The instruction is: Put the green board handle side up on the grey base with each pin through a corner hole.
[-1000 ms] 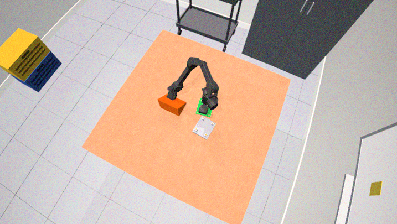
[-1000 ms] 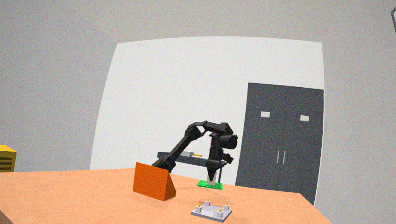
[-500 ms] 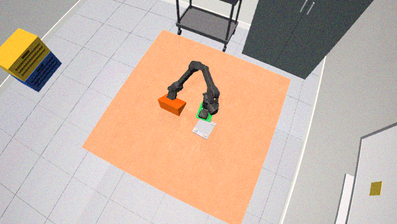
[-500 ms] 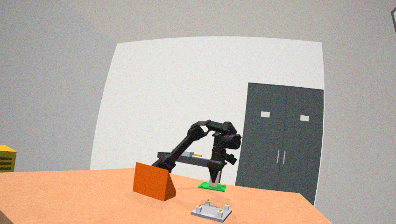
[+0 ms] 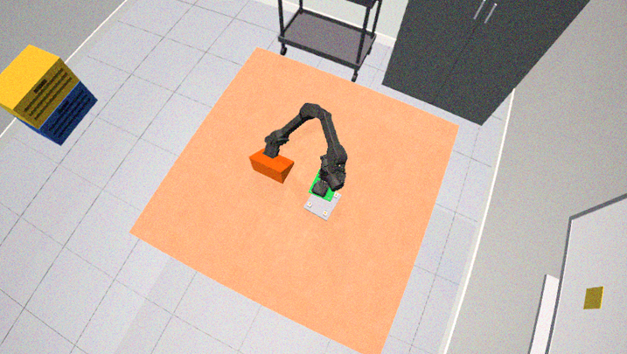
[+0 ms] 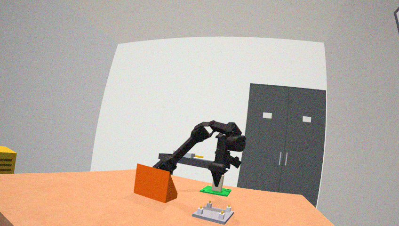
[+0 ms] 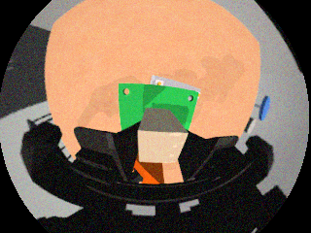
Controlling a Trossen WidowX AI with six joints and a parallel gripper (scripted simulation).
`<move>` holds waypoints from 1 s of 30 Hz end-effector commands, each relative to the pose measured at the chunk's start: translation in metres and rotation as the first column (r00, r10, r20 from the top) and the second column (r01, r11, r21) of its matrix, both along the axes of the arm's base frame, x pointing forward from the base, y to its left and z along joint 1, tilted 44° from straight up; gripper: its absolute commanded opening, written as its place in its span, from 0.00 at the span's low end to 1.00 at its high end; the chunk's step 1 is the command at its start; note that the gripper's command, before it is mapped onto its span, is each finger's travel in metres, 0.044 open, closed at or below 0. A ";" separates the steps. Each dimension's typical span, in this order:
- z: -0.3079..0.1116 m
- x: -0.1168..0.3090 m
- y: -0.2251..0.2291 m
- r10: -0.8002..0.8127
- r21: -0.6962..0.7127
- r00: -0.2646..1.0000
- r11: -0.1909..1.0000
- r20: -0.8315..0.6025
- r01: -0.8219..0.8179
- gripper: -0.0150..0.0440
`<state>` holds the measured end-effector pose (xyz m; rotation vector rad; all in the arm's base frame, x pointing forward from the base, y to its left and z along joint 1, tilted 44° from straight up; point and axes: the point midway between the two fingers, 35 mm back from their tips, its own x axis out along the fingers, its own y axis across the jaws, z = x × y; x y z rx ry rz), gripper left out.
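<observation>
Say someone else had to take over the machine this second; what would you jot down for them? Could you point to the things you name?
Gripper (image 6: 217, 184) (image 7: 157, 124): shut on the square handle (image 6: 217, 183) (image 7: 161, 147) of the green board.
Green board (image 5: 324, 198) (image 6: 205, 190) (image 7: 130, 109): held up, handle side up, partly over the grey base in the top view.
Grey base (image 5: 321, 207) (image 6: 210, 214) (image 7: 170, 82): on the table, gold pins up.
Done: board gripped and lifted.
Left: line up the corner holes with the pins, lower the board flat onto all four posts, let go, move away.
</observation>
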<state>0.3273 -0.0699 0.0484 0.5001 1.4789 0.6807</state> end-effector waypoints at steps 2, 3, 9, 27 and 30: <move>-0.007 0.006 -0.008 -0.017 -0.009 1.000 1.000 -0.012 0.017 0.25; -0.009 0.007 -0.009 -0.021 -0.009 1.000 1.000 -0.016 0.021 0.25; -0.021 0.013 -0.018 -0.044 -0.011 0.998 0.999 -0.038 0.044 0.25; -0.036 0.018 -0.027 -0.070 -0.005 0.995 0.998 -0.065 0.070 0.25; -0.036 0.018 -0.027 -0.070 -0.005 0.995 0.998 -0.065 0.070 0.25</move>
